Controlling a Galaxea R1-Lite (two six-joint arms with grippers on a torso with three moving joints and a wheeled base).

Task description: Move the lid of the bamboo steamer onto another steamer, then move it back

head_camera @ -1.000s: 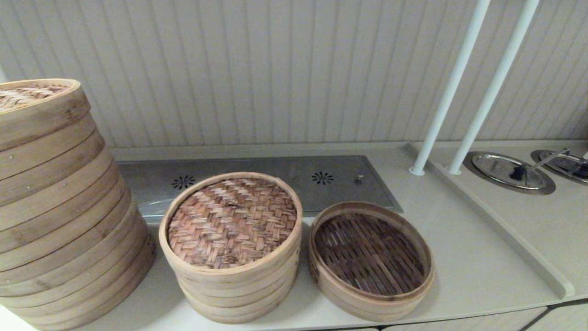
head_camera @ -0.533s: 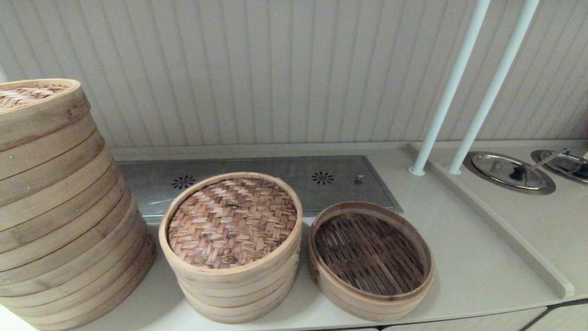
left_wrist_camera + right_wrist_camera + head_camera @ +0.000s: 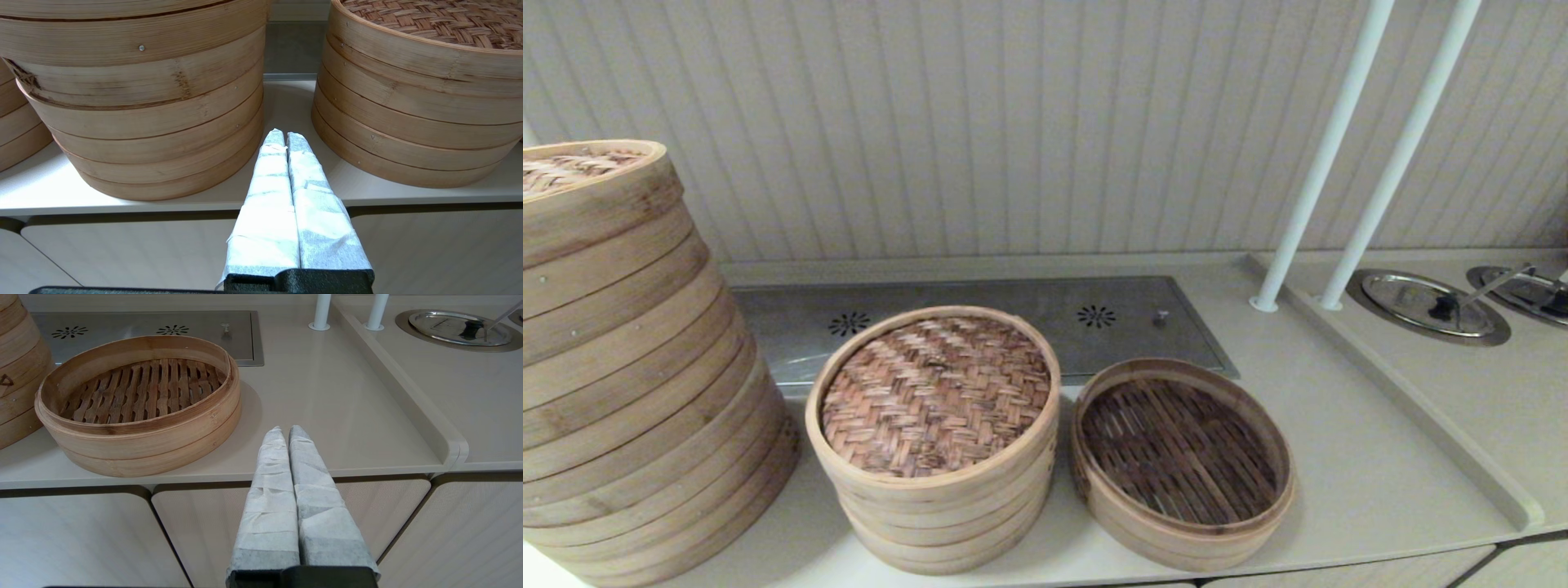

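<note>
Bamboo steamer lid (image 3: pixel 935 394) seemingly rests untouched atop stack.

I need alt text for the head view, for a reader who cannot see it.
The bamboo steamer lid sits on a stacked steamer at the counter front, with an open shallow steamer beside it on the right. A taller, wider stack stands left. No robot hand shows.

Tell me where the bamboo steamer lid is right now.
In the head view, the bamboo steamer lid sits on the several-tier steamer at centre-left, between the tall wide steamer stack and the shallow single steamer.
</note>
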